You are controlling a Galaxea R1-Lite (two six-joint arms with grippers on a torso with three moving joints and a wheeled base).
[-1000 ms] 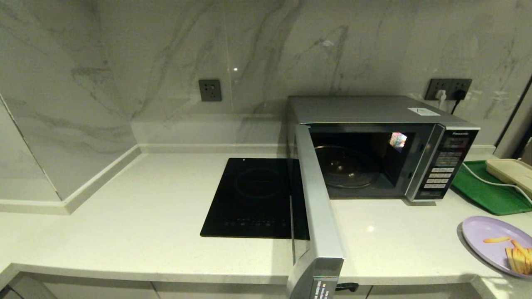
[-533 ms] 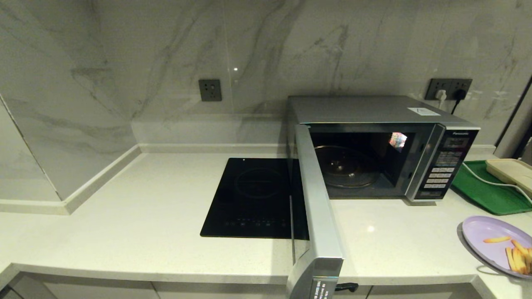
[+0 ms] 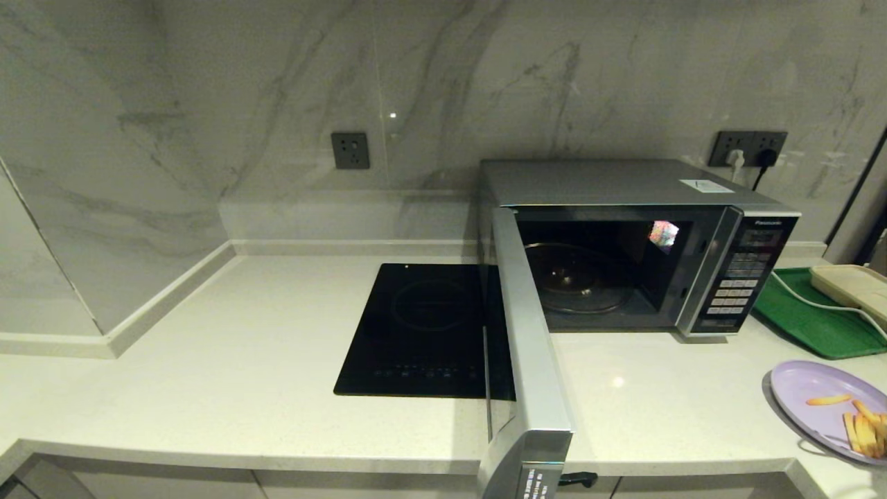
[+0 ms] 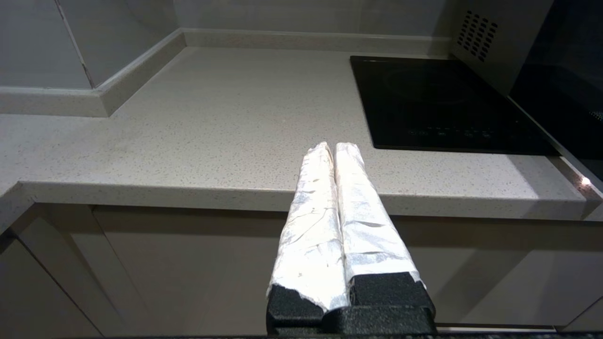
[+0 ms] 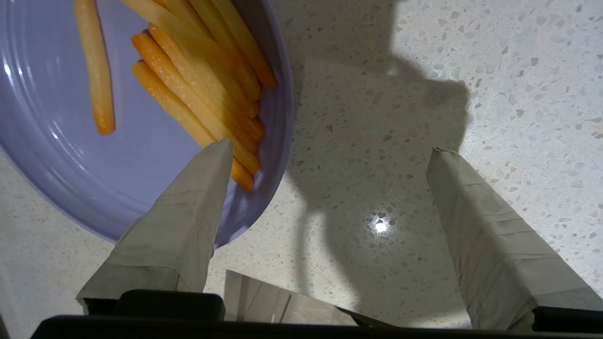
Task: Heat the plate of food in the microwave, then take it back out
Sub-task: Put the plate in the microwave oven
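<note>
The plate of food, pale lavender with yellow-orange fries, lies on the counter at the far right, partly cut off by the head view's edge. The microwave stands behind it with its door swung wide toward me and a bare glass turntable inside. My right gripper hangs open above the plate. One finger is over the rim by the fries, the other finger over bare counter. My left gripper is shut and empty, held higher than the counter's front edge.
A black glass cooktop lies left of the open door. A green tray with a cream box and a white cable sits right of the microwave. The counter's front edge runs close to the plate.
A shadow falls on the bare counter beside the plate. The plate, the microwave and its door stay where they were.
</note>
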